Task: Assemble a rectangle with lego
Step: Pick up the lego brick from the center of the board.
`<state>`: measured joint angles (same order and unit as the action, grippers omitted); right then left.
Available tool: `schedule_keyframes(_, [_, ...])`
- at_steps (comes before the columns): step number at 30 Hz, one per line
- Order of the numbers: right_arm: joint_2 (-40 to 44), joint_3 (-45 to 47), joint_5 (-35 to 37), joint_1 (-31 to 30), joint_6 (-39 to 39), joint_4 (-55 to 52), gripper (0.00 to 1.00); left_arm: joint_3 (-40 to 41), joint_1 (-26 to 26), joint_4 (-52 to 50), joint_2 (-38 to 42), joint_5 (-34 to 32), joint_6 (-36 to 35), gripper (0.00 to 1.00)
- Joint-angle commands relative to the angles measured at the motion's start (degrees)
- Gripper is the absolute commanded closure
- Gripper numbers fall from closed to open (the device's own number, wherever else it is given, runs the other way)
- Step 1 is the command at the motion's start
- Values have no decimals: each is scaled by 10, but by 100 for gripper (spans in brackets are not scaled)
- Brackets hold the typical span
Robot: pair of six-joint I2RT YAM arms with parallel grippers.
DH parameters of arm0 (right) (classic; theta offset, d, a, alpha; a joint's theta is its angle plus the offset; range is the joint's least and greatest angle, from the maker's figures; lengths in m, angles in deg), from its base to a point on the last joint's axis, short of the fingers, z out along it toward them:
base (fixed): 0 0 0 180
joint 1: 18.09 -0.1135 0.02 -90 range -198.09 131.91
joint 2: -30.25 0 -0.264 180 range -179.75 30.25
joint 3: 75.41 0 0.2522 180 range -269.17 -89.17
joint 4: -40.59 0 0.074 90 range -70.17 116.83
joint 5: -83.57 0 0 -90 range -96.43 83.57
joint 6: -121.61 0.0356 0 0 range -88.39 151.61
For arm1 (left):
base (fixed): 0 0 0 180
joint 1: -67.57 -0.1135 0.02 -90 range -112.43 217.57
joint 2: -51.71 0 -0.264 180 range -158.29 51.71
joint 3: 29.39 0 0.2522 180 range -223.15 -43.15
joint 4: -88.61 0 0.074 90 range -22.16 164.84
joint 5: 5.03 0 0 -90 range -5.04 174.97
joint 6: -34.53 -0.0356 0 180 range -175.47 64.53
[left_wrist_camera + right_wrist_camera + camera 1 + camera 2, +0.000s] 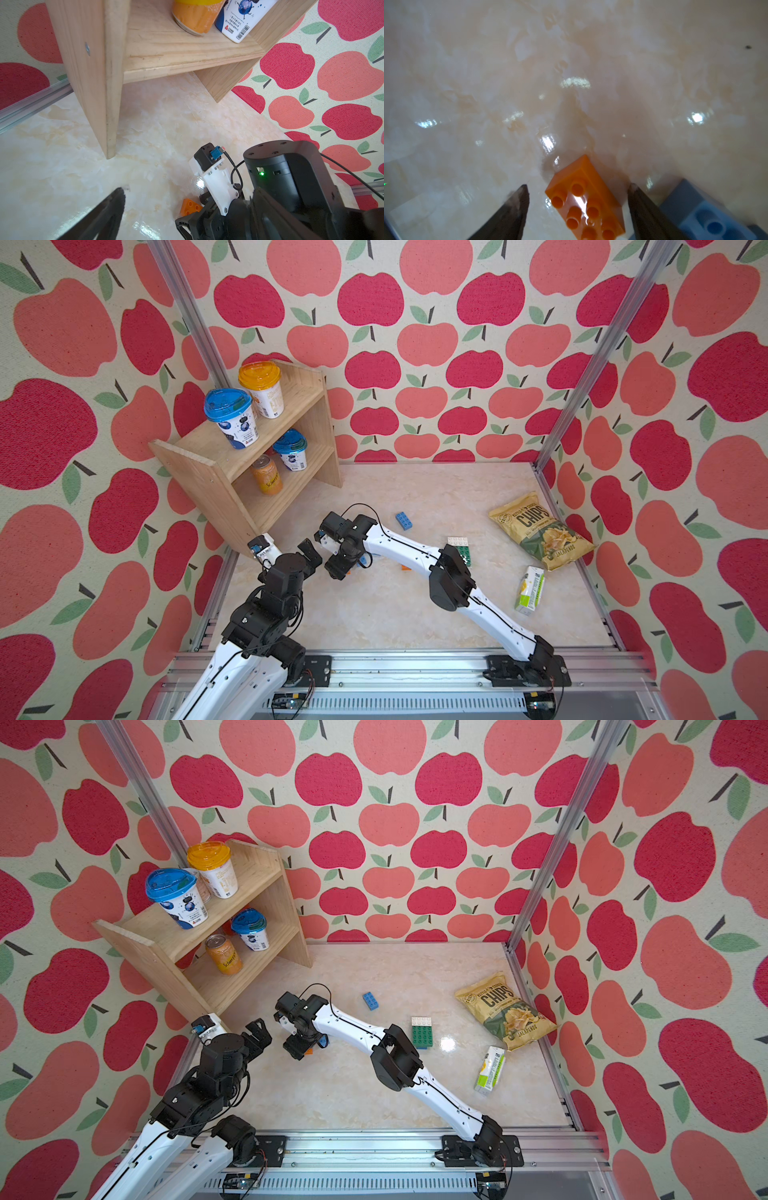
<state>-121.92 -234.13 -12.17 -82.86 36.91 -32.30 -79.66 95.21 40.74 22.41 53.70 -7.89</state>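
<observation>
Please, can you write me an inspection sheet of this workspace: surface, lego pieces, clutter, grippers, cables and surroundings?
Surface: marble-look tabletop, glossy, with glare.
Job's things: orange brick, studs up; blue brick alone; green and white bricks side by side.
Clutter: chips bag, small carton, wooden shelf holding cups and a can.
Grippers: right gripper open, straddling the orange brick; left gripper open, empty.
Cables: black cable loops out by the right gripper.
Surroundings: apple-print walls, aluminium frame.
</observation>
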Motion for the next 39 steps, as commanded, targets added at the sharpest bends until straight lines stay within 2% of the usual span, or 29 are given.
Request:
schedule_keyframes(1, [-17,-15,-8,-2,-5,-25,27,-13,-4,-10,-4,-6,10,3])
schedule_keyframes(11, [-26,-11,43,-11,7,-53,37,-9,-4,-8,-4,-6,12,3])
schedule_keyframes(18, [-30,-12,52,-18,36,-48,55,-7,-4,-10,-4,-6,15,2])
schedule_keyframes(24, [-17,-13,76,-18,79,-49,78,-4,-4,-15,1,-10,19,2])
schedule_keyframes(27, [5,-6,85,-18,102,-48,88,-4,-4,-15,1,-7,18,3])
schedule_keyframes(33, [93,68,96,-18,147,0,100,-9,-4,-12,-8,3,12,3])
schedule_keyframes(39, [196,188,155,-14,215,38,100,-19,-5,5,-26,24,-6,3])
